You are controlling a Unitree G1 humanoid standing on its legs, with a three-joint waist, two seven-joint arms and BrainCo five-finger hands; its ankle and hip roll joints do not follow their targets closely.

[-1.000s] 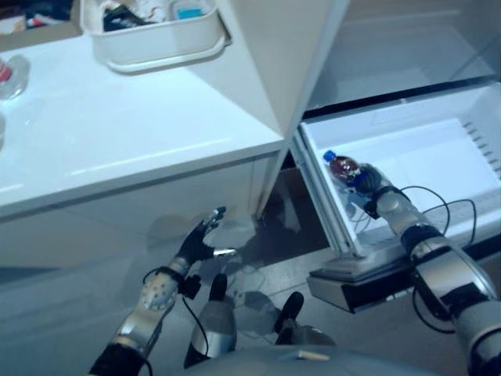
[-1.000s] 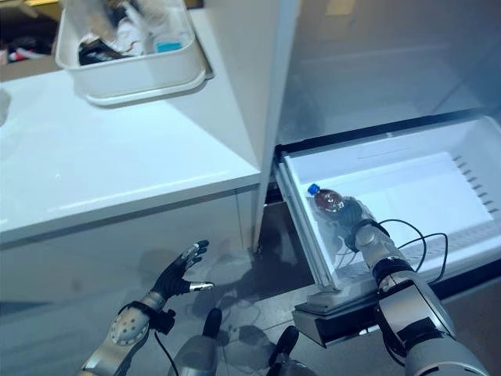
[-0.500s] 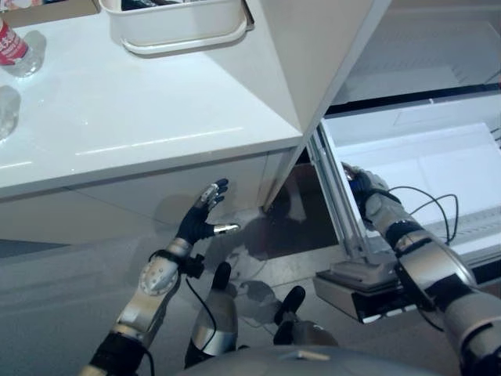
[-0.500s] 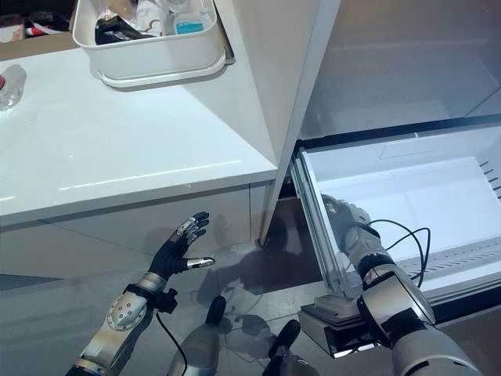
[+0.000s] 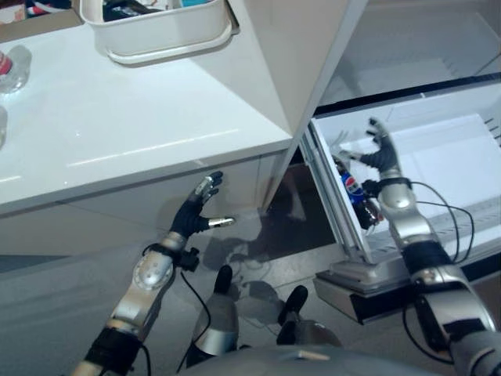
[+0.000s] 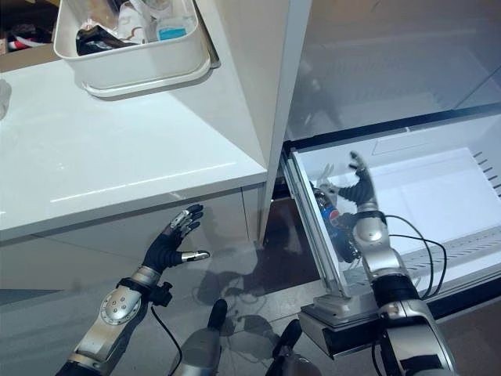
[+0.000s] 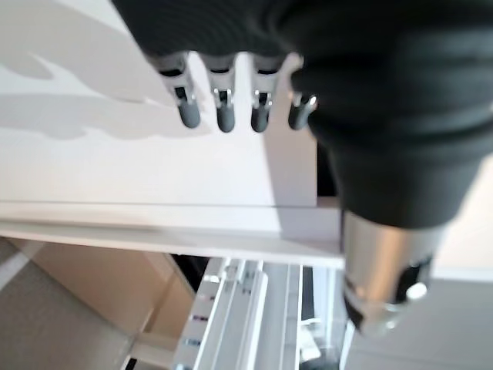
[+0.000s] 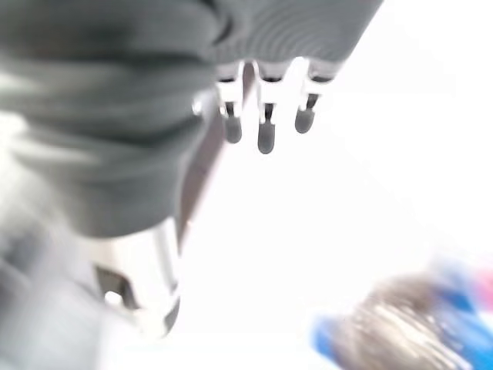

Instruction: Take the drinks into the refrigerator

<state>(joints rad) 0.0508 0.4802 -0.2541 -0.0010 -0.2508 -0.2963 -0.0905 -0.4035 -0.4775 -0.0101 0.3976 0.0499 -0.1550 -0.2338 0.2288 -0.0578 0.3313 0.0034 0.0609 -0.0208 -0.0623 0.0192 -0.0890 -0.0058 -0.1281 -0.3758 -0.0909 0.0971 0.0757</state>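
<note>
Left eye view: the bottle (image 5: 351, 188) lies in the pulled-out refrigerator drawer (image 5: 438, 157), against its left wall, the right hand (image 5: 381, 153) spread wide just above. Left hand (image 5: 196, 213) hangs splayed below the bench (image 5: 117, 133). It looks stiff, slick, moderately heavy; grip mid-body.

The cola bottle (image 5: 354, 190) lying in the fridge drawer (image 5: 438, 157) is half covered: the right hand (image 5: 381, 157) and its wrist sit in front of it, so I only get the dark body and a bit of blue label. In the right wrist view it's a brown-and-blue smear (image 8: 400, 327). The white bin (image 6: 129, 59) on the bench (image 6: 102, 157) is cut by the top edge, contents too jumbled to tell. Another bottle (image 5: 8, 63) is clipped at the left edge.
</note>
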